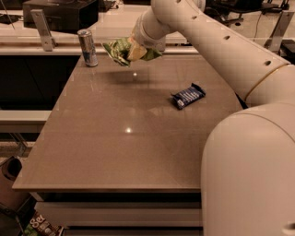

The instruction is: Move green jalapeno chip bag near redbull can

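The green jalapeno chip bag [120, 50] is crumpled and held in the air above the table's far side. My gripper [135, 50] is starting to open on it, with the white arm reaching in from the right. The redbull can [87, 47] stands upright near the table's far left corner, a short way left of the bag and apart from it. The bag's shadow falls on the table just below it.
A dark-blue wrapped bar [188, 96] lies right of the table's [115, 152] middle. A black box [60, 14] and a metal bracket [42, 28] stand on the counter behind the can. My white base fills the lower right.
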Motion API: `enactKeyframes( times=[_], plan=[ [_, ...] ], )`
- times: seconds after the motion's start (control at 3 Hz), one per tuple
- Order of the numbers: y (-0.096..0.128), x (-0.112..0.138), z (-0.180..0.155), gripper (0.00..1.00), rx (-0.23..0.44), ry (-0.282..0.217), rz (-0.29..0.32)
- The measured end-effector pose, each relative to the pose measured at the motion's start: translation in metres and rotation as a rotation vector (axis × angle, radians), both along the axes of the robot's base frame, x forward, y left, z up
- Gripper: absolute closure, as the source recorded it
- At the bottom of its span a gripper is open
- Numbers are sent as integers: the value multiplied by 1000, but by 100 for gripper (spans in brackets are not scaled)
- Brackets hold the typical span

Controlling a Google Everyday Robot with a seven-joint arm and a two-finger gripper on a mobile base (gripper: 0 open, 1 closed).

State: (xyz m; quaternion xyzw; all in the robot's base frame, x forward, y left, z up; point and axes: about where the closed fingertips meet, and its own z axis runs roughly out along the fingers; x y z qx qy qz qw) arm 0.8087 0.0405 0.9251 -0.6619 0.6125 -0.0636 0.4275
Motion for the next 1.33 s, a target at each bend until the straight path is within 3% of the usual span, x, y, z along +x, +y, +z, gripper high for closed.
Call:
enactKeyframes(
  times=[1.0,1.33],
  plan=[
    [6,0,-8,13,-3,11,7],
    [7,1,-11,0,-4,14,10]
  ],
)
